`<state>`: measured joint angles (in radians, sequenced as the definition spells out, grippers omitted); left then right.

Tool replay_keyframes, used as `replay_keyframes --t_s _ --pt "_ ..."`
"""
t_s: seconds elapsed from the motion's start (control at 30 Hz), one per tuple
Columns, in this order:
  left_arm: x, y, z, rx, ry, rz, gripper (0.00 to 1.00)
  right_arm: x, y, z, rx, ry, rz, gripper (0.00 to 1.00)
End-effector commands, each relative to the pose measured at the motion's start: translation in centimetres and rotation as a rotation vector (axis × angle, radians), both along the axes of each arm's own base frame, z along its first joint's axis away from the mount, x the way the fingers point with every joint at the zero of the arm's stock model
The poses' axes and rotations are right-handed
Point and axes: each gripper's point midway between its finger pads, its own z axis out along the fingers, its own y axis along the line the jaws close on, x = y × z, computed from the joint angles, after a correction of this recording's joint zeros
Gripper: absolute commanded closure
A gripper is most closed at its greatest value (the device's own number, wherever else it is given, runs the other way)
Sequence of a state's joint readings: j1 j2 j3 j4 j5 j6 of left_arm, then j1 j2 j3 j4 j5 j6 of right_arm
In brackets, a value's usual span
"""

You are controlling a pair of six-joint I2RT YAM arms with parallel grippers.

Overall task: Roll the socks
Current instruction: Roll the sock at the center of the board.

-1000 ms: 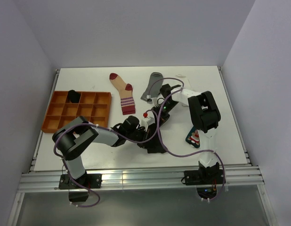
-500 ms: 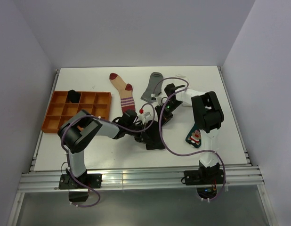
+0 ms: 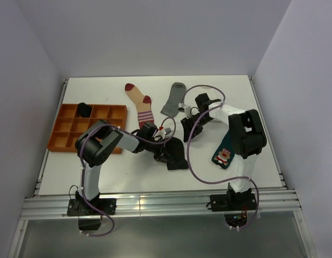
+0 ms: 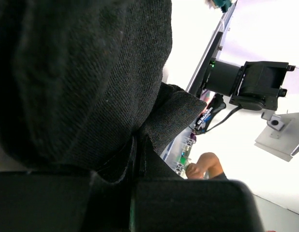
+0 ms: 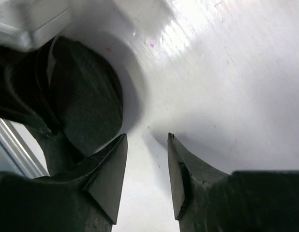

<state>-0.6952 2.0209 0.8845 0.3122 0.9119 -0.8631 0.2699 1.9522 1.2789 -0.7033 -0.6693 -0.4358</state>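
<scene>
The left gripper (image 4: 135, 150) clamps a fold of the black sock (image 4: 82, 72) near the centre of the table (image 5: 227, 72); the right gripper (image 5: 146, 164), jaws parted and empty, hovers just beside it.

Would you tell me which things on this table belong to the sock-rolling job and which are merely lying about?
For the job: black knit sock, pinched in the left gripper; beige sock with red stripes; grey fabric sock; dark teal sock with a Christmas figure.
Also for the job: orange plastic compartment tray; the small dark item in it is too small to identify.
</scene>
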Motion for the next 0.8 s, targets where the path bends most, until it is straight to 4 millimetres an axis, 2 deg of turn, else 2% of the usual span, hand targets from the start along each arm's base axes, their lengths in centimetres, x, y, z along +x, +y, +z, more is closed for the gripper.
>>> replay_keyframes --t_s 0.0,0.03,0.07,0.13,0.17,0.2,0.23,0.27,0.3,0.37,0.4,0.47,0.5,0.57,0.6,0.7,0.77 --pt "-0.5 2.0 -4.3 0.153 0.052 0.028 1.0 1.4 -0.9 3.0 0.062 -0.197 0.037 0.53" --pt "-0.5 2.0 -4.4 0.151 0.06 0.032 1.0 1.2 -1.2 3.5 0.074 -0.223 0.047 0.52" --pt "-0.6 2.1 -4.7 0.151 0.076 0.034 1.0 1.0 -1.3 5.0 0.094 -0.276 0.062 0.52" --pt "-0.6 2.2 -4.8 0.14 0.088 0.04 1.0 -0.4 -1.9 4.9 0.098 -0.328 0.116 0.51" --pt "-0.7 2.3 -5.2 0.147 0.1 0.038 1.0 -0.6 -2.0 6.3 0.109 -0.4 0.137 0.5" --pt "-0.7 2.2 -5.2 0.144 0.1 0.031 1.0 -2.2 -2.1 5.9 0.126 -0.423 0.195 0.5" --pt "-0.8 2.3 -5.3 0.146 0.106 0.03 1.0 -2.9 -2.1 6.2 0.141 -0.455 0.225 0.48" --pt "-0.8 2.3 -5.3 0.144 0.108 0.029 1.0 -3.6 -2.0 7.4 0.157 -0.537 0.279 0.47" --pt "-0.8 2.2 -5.2 0.138 0.11 0.026 1.0 -5.0 -2.2 6.7 0.161 -0.536 0.309 0.46" --pt "-0.8 2.2 -5.3 0.136 0.109 0.024 0.99 -6.2 -1.9 7.5 0.165 -0.617 0.37 0.44" --pt "-0.7 2.1 -5.2 0.133 0.11 0.02 1.0 -7.2 -2.1 6.8 0.157 -0.61 0.384 0.43" --pt "-0.8 2.1 -5.2 0.132 0.118 0.019 1.0 -8.2 -1.9 7.1 0.147 -0.653 0.432 0.43" --pt "-0.8 2.1 -5.3 0.131 0.123 0.019 1.0 -9.3 -1.6 6.2 0.134 -0.644 0.466 0.42" --pt "-0.9 2.2 -5.3 0.13 0.127 0.013 1.0 -9.9 -1.2 6.4 0.114 -0.709 0.499 0.42" --pt "-1.0 2.2 -5.4 0.129 0.129 0.012 1.0 -11.4 -0.7 5.3 0.112 -0.705 0.54 0.41" --pt "-1.2 2.3 -5.5 0.126 0.141 0.006 1.0 -12.7 0.2 4.3 0.089 -0.705 0.605 0.41" --pt "-1.4 2.3 -5.5 0.12 0.157 0.001 1.0 -12.3 0.3 3.9 0.059 -0.744 0.605 0.41"
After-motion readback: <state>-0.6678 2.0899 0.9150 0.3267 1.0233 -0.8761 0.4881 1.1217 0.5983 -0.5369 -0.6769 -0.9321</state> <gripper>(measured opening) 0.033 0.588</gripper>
